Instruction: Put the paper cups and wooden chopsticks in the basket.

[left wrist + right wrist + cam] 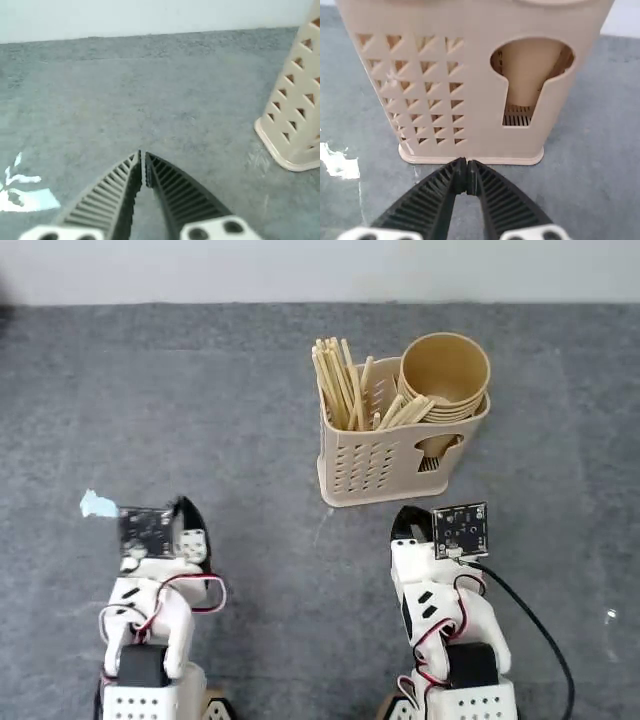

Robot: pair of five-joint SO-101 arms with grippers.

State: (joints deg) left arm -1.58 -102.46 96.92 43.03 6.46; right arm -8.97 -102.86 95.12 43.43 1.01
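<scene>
Now your basket [370, 465] stands just right of centre on the desk [200, 390] | paper cups [445, 365] and wooden chopsticks [335, 380] inside it | right jaws pressed together, just before its near wall | left jaws pressed together, well apart from it

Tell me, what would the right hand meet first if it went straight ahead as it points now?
Most likely the basket: its lower front wall stands directly ahead of the right hand.

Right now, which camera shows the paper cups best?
High view: it looks down into the stacked paper cups standing in the basket beside the chopsticks. The right wrist view gives a cup's side through the basket's cutout; the left wrist view catches a basket corner.
</scene>
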